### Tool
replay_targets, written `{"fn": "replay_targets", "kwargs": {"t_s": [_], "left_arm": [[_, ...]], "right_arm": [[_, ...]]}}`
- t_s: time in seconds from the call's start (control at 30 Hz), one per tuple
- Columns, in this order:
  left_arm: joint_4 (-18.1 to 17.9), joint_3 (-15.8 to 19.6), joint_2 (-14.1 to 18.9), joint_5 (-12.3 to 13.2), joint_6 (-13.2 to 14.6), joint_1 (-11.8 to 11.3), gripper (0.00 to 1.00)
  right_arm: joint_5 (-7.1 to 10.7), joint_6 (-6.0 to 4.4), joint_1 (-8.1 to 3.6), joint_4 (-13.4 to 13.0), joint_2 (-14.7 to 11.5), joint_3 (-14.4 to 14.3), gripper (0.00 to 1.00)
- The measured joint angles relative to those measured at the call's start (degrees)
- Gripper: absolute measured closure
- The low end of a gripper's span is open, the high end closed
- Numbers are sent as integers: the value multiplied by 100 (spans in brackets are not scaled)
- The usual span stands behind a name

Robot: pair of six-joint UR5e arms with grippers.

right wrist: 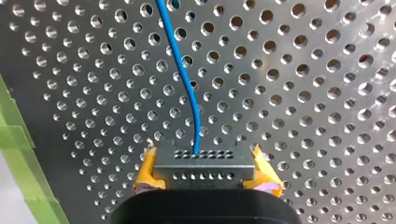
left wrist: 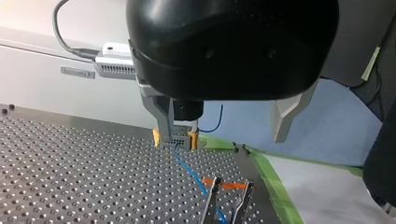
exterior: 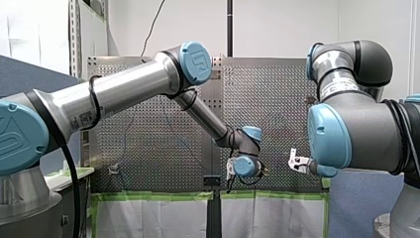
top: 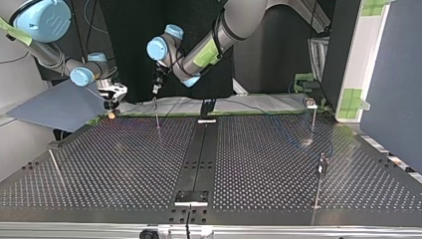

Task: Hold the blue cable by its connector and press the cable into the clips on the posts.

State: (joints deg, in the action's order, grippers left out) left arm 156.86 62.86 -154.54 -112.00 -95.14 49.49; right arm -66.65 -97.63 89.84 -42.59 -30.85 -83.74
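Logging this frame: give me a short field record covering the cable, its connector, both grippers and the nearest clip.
right gripper: shut on connector, yellow pads on either side
connector: grey, between the pads
blue cable: leaves connector, runs ahead over perforated table
left gripper: open, holds nothing
clip: cable passes between its prongs; cannot tell whether it is seated

Left gripper (left wrist: 223, 137) jaws apart; right gripper (right wrist: 208, 170) jaws clamped.

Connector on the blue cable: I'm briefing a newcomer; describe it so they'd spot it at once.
Over the perforated table, find my right gripper with yellow pads. Clamped between them sits the connector: a grey block with rows of tiny holes, where the blue cable ends.
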Motion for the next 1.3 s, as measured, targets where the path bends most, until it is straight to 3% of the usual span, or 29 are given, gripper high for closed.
{"fn": "replay_targets", "kwargs": {"t_s": [0.53, 0.9, 1.1, 1.3], "left_arm": [[126, -8, 0, -4, -122, 0, 1], [295, -11, -1, 441, -259, 18, 1], [494, -3, -20, 250, -226, 18, 1], [368, 3, -63, 183, -239, 14, 1]], "right_arm": [[44, -14, 19, -6, 54, 2, 100], [49, -10, 23, -3, 56, 2, 100], [66, -1, 40, 4, 56, 2, 100], [71, 5, 54, 9, 56, 2, 100]]}}
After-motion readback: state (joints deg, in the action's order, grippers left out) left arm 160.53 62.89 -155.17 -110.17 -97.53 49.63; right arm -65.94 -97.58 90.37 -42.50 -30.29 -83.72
